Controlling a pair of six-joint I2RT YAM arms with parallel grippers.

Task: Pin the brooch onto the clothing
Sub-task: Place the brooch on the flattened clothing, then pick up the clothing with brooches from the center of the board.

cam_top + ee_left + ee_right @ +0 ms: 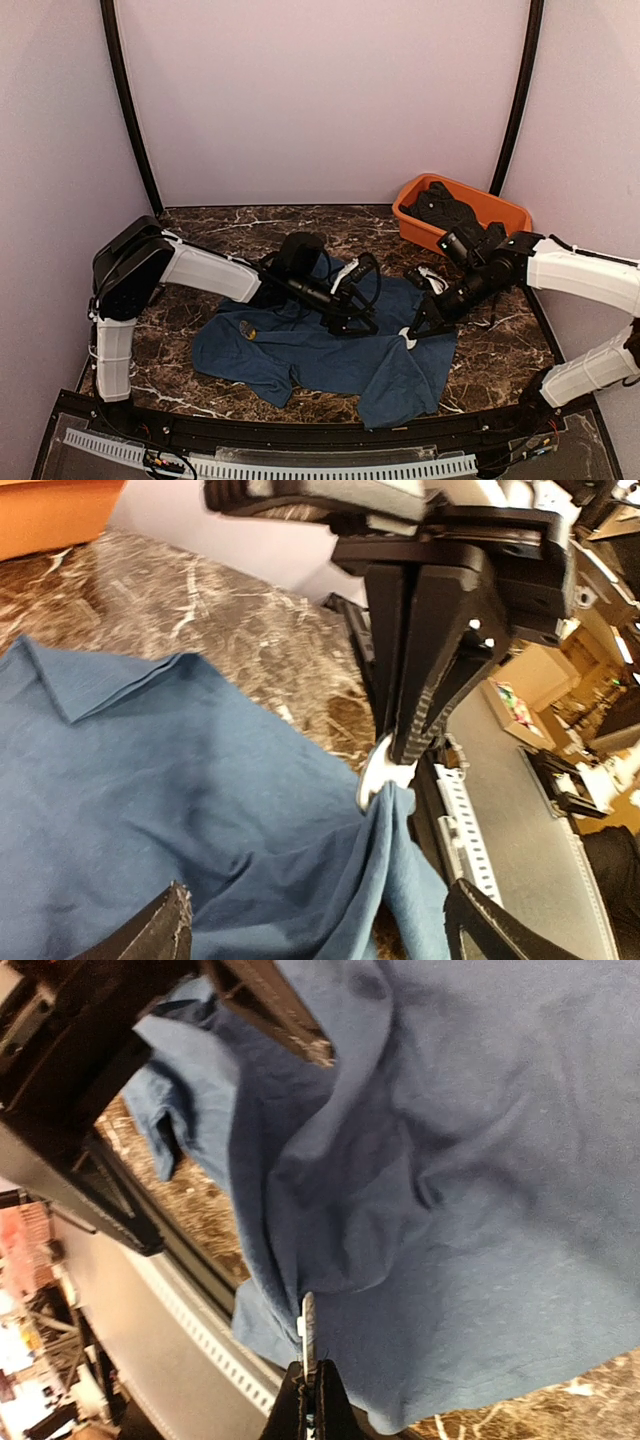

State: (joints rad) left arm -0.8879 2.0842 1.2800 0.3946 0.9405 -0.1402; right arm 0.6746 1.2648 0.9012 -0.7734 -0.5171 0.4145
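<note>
The clothing [320, 350] is a blue T-shirt spread on the marble table, rumpled in the middle. My right gripper [413, 328] is shut on the brooch [408, 340], a small white disc at the shirt's right part. In the right wrist view the brooch [308, 1322] shows edge-on between the shut fingers [322, 1400], touching a fold of the clothing [460, 1160]. In the left wrist view the brooch [377, 773] has fabric gathered up to it. My left gripper [362, 298] hangs open over the clothing [180, 810], its fingertips [165, 928] wide apart, nothing between them.
An orange tub [505, 212] with dark cloth in it stands at the back right, its corner also in the left wrist view [50, 510]. A small pale object [247, 330] lies on the shirt's left part. The table's black front rail [300, 430] runs close below the shirt.
</note>
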